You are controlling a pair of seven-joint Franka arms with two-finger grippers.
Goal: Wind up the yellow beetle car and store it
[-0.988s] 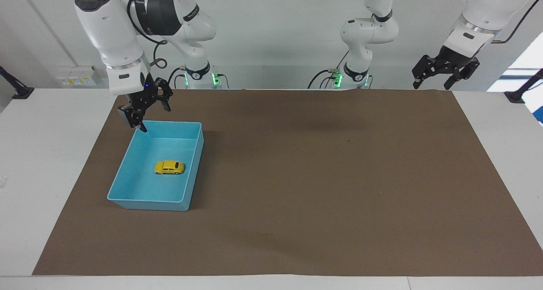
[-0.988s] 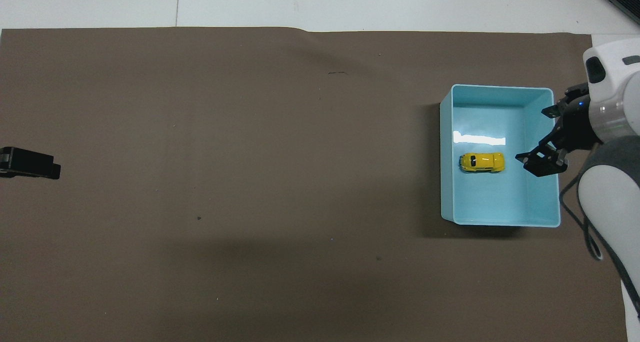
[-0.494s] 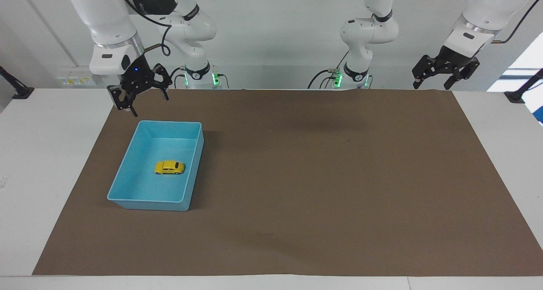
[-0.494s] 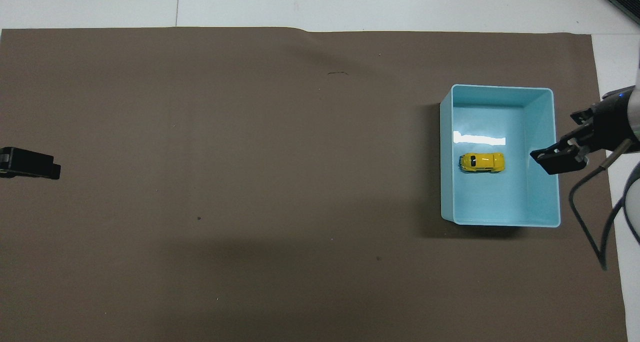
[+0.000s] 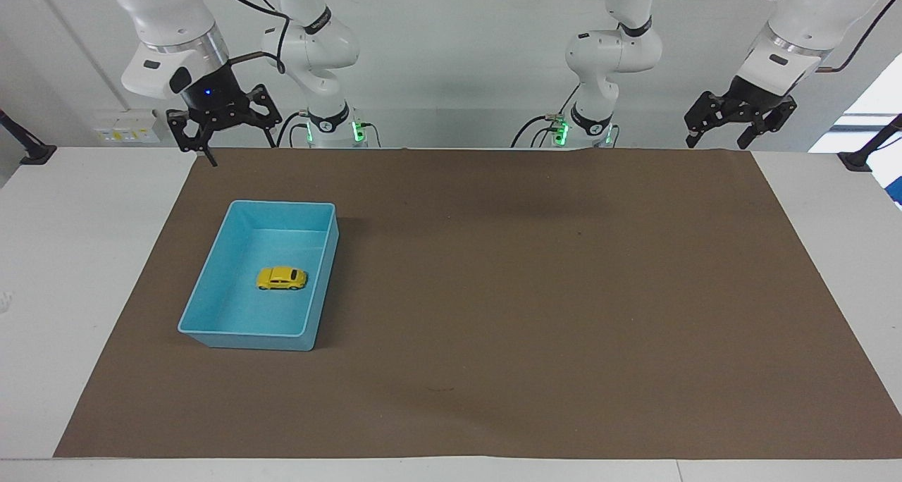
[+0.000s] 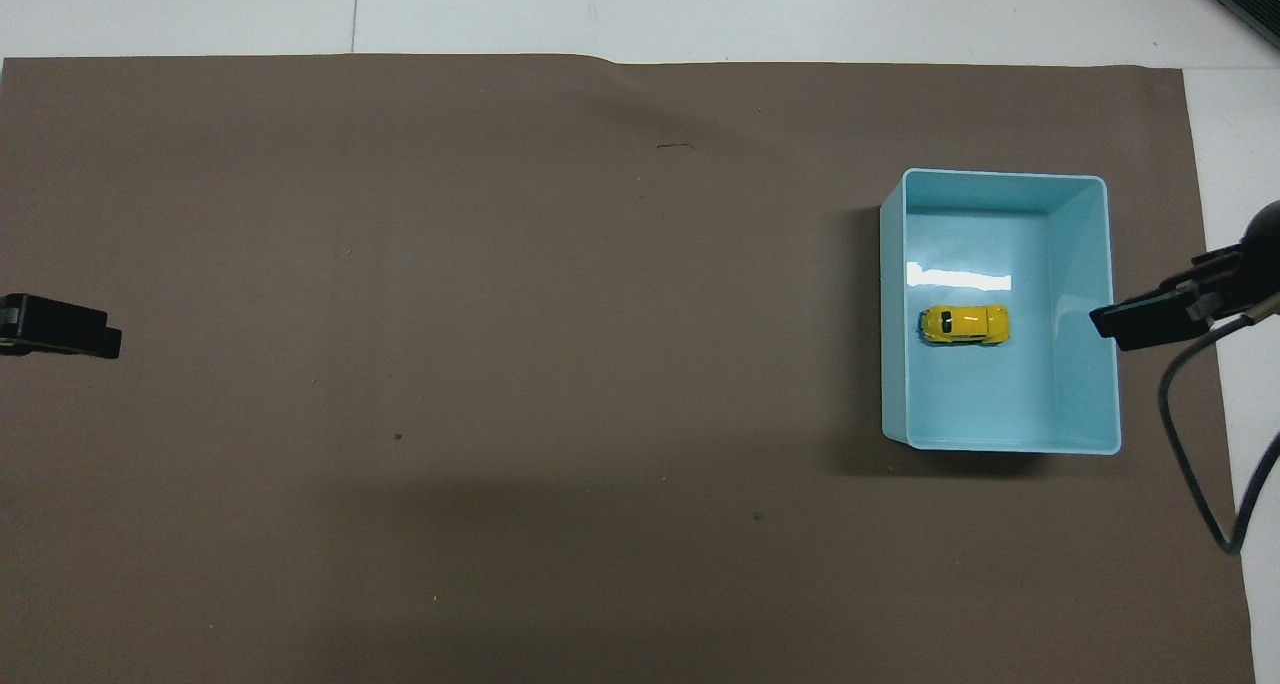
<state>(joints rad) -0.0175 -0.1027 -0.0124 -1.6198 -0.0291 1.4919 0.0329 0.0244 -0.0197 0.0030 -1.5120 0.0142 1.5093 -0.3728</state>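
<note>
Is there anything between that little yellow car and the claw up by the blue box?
Only the bin's wall and bare floor separate car from right gripper; facing view shows it.

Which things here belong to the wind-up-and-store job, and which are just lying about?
Job:
- yellow beetle car, inside the bin
- blue bin
- right gripper, open, raised, empty
- left gripper, open, waiting

Lying about:
- brown mat
</note>
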